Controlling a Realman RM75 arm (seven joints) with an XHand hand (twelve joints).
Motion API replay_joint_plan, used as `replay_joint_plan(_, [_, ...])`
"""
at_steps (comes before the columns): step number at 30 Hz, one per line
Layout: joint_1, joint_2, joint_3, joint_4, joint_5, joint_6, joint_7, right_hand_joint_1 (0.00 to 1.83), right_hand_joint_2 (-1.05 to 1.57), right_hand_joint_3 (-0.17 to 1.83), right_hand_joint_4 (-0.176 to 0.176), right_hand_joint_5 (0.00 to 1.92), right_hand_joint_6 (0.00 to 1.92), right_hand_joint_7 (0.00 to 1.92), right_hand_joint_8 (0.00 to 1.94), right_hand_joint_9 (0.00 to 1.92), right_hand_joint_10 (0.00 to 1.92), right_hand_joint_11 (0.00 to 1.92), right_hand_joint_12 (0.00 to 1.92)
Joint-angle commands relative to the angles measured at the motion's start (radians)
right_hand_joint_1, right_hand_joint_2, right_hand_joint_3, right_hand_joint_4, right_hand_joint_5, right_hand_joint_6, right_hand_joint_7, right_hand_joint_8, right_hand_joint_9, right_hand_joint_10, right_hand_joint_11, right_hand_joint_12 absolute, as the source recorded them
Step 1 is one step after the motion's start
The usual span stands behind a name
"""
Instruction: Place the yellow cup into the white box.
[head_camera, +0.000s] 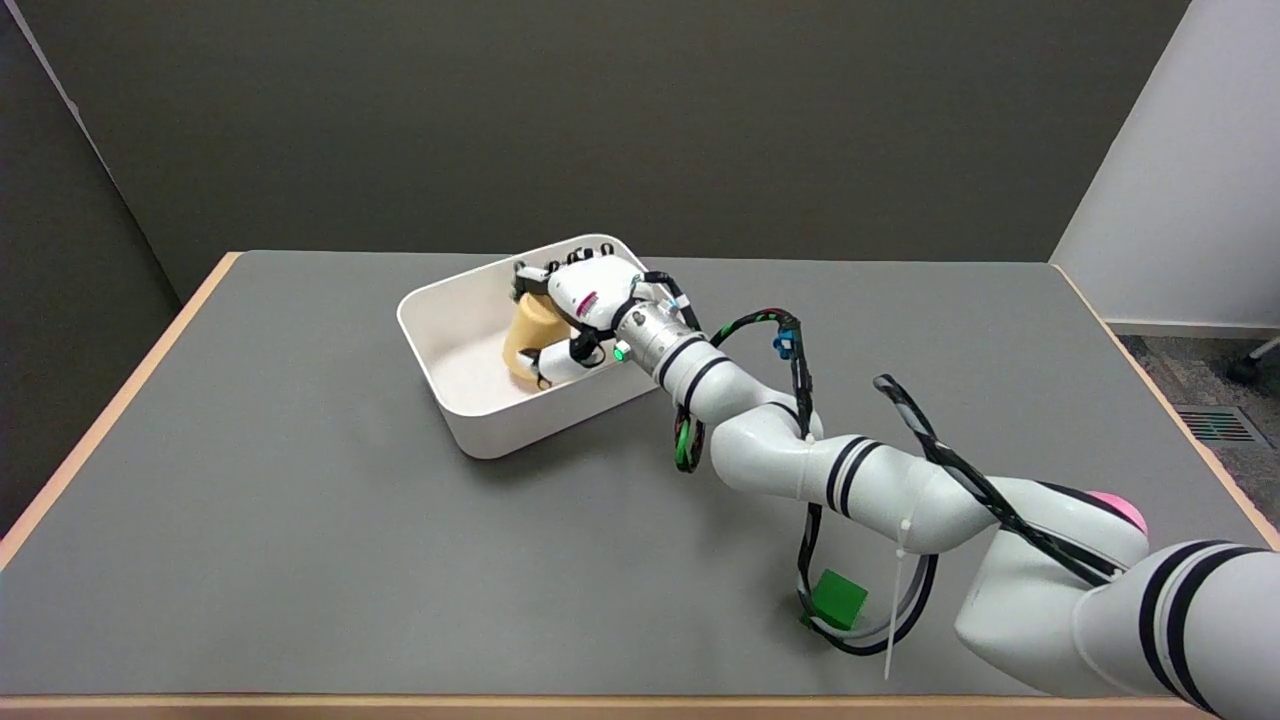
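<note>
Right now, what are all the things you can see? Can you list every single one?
cup: one, yellow, inside the box, held by the hand
box: one, white, on the table, a little left of the middle, toward the far side
cube: one, green, on the table near the front edge, partly behind the arm's cables
pink thing: one, peeking out from behind the arm at the right; too hidden to tell what it is
table: one, grey top with a light wood edge
right arm: one, white with black bands and cables, reaching in from the lower right
right hand: one, black and white, over the box, gripping the cup
</note>
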Motion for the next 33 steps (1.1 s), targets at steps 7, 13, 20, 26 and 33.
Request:
replay_joint_plan(7, [-0.042, 0.016, 0.071, 0.245, 0.024, -0.017, -0.216, 0.4, 0.66, 0.87, 0.065, 0.15, 0.36, 0.22, 0.28, 0.1, 0.55, 0.07, 1.17])
replay_joint_plan(13, [-0.055, 0.052, 0.158, 0.391, 0.024, -0.013, -0.225, 0.45, 0.56, 0.98, 0.059, 0.09, 0.44, 0.09, 0.33, 0.01, 0.37, 0.02, 0.95])
replay_joint_plan(20, [-0.168, 0.098, 0.274, 0.609, 0.031, -0.006, -0.225, 0.29, 0.58, 0.95, 0.058, 0.11, 0.39, 0.16, 0.29, 0.03, 0.51, 0.0, 1.05])
replay_joint_plan(26, [-0.278, 0.139, 0.331, 0.754, 0.047, 0.055, -0.216, 0.29, 0.64, 0.88, 0.058, 0.15, 0.37, 0.26, 0.31, 0.11, 0.59, 0.05, 1.16])
replay_joint_plan(33, [-0.372, 0.222, 0.357, 0.835, 0.16, 0.218, -0.216, 0.23, 0.64, 0.86, 0.071, 0.15, 0.36, 0.3, 0.32, 0.17, 0.62, 0.1, 1.21])
